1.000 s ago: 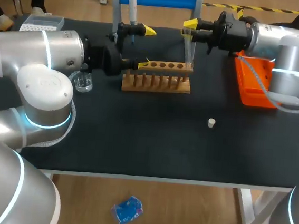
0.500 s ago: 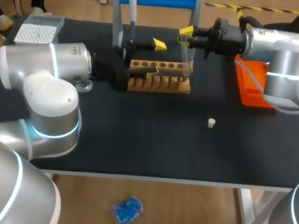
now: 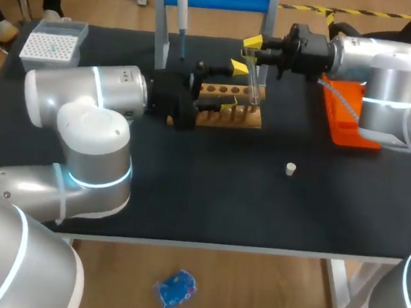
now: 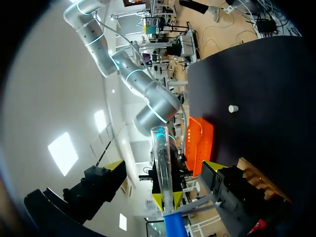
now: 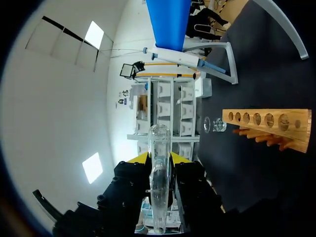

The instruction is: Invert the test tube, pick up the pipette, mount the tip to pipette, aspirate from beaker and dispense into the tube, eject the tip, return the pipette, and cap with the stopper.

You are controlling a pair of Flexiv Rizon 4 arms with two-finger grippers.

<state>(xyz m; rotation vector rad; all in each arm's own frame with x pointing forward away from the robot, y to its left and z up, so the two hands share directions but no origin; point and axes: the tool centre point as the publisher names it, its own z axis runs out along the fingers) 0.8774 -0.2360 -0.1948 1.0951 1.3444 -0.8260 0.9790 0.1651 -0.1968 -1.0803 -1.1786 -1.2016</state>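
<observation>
Now | left pincer (image 3: 234,85) wide, shifted right up to test tube (image 3: 255,79) | right pincer (image 3: 254,46) grips test tube

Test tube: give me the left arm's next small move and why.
Probably ease the left gripper toward the test tube, which the right gripper holds over the rack. The left fingers stand open and lined up either side of the tube, but in the head view seem just short of it.

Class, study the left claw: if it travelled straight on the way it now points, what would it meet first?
Most likely the test tube gripped by the right claw. It lies directly ahead of the open left claw, though depth is unclear.
</observation>
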